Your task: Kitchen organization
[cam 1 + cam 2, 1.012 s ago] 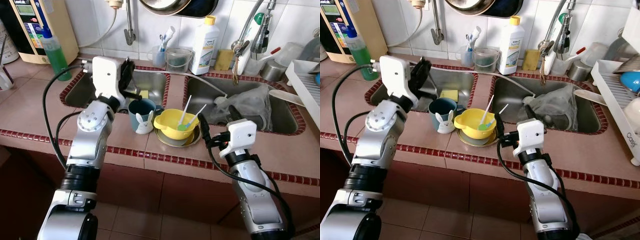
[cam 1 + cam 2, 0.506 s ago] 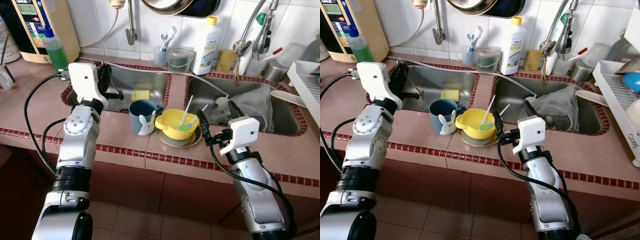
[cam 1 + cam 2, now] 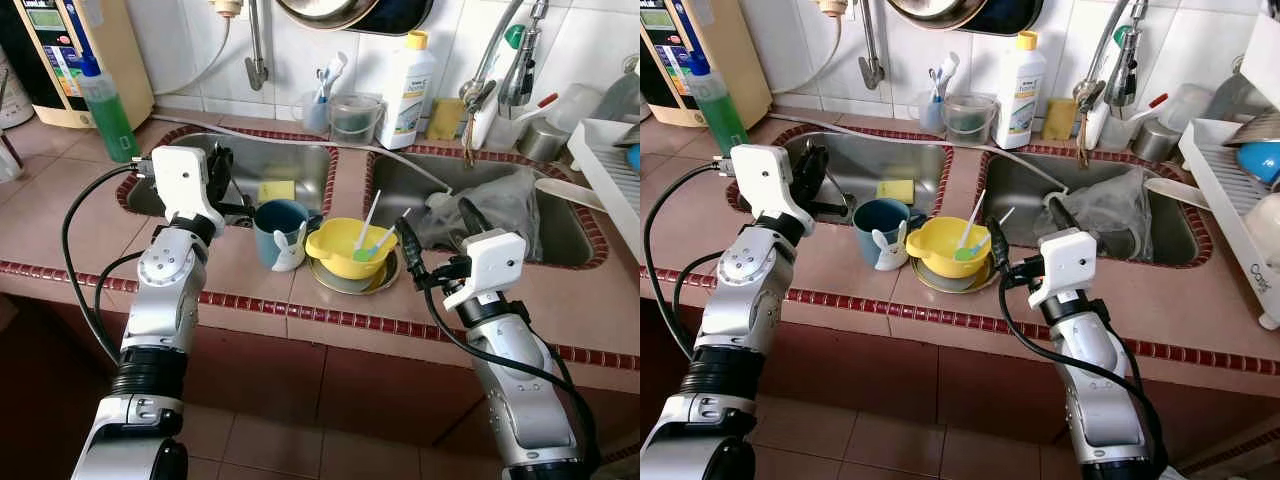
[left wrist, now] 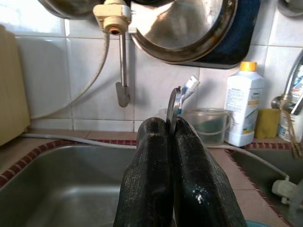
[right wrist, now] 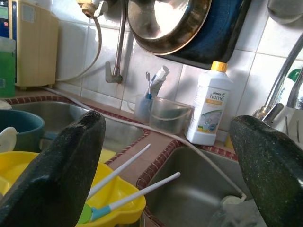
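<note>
Left pincer hovering over left sink near its front rim, fingers pressed together on thin metal utensil, only its edge showing. Blue mug sitting on worktop strip just beside it. Right pincer spread wide at worktop's front edge, just beside yellow bowl stacked on plate, two utensils leaning inside.

White tiled wall, tiled counter.
</note>
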